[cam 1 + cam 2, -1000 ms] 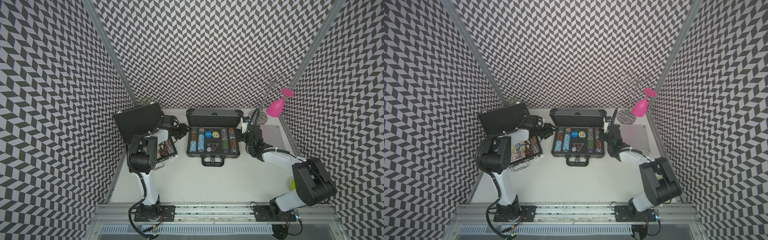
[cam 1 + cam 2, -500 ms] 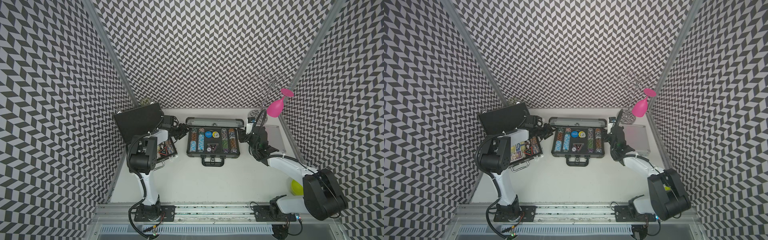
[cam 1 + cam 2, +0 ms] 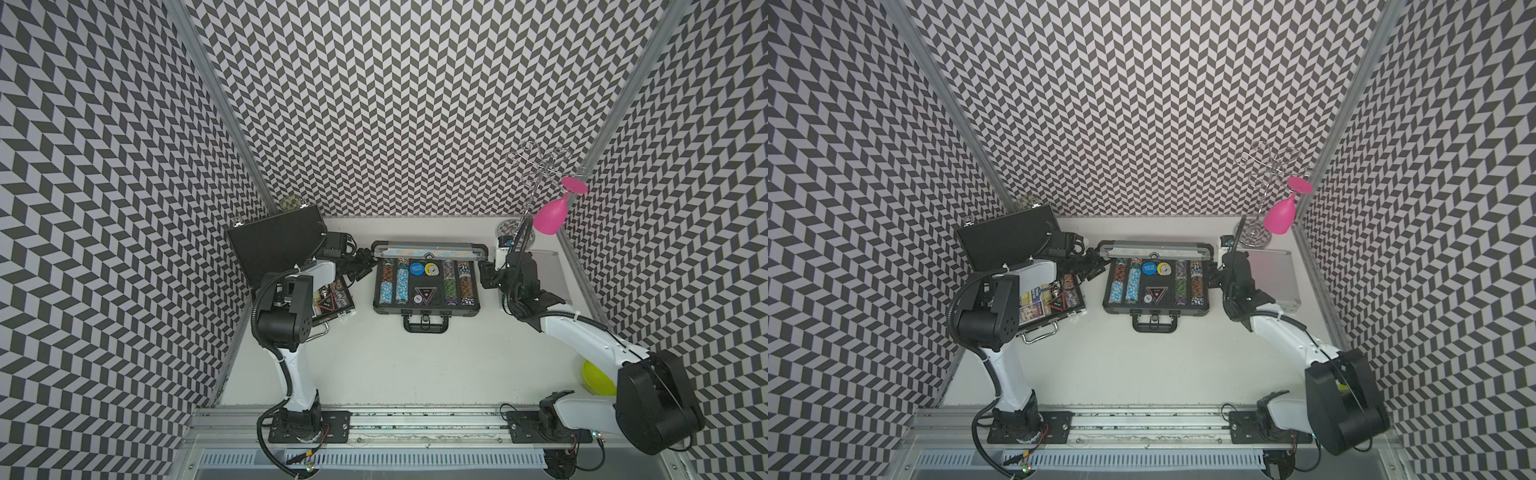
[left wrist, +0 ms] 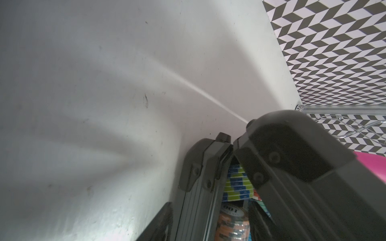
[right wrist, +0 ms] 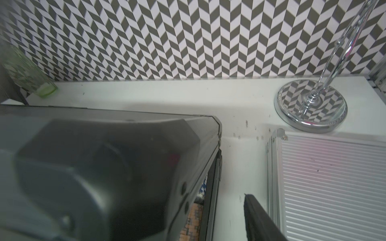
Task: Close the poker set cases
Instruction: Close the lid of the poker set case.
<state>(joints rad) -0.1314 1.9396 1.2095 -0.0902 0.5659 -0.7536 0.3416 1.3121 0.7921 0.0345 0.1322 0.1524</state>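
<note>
Plainly, the risk sat with the ribbed dark grey case [image 3: 428, 309] at the middle of both top views. Its lid [image 3: 430, 250] leaned forward over the chips [image 3: 401, 282], neither upright nor shut. The left gripper [image 3: 359, 266] stood at the lid's left end and the right gripper [image 3: 486, 276] at its right end.

In the right wrist view one finger [image 5: 261, 219] showed at the lower edge, clear of the case side, so we took those jaws as parted and holding nothing. The left jaws stood partly spread about the case corner; whether they pinched it we could not tell.

We judged that uneven pushing from the two ends could twist the lid or slide the whole case toward the bottom of the frame. A lid let fall could slam, jolt chips from their rows and fail to seat. A finger caught under the closing edge would block it.

The flat black case [image 3: 274, 245], left of centre, stood wide open with its own cover upright. The silver case [image 3: 548, 270], at right, lay shut just beside the right arm [image 3: 582, 336], which might nudge it.
</note>
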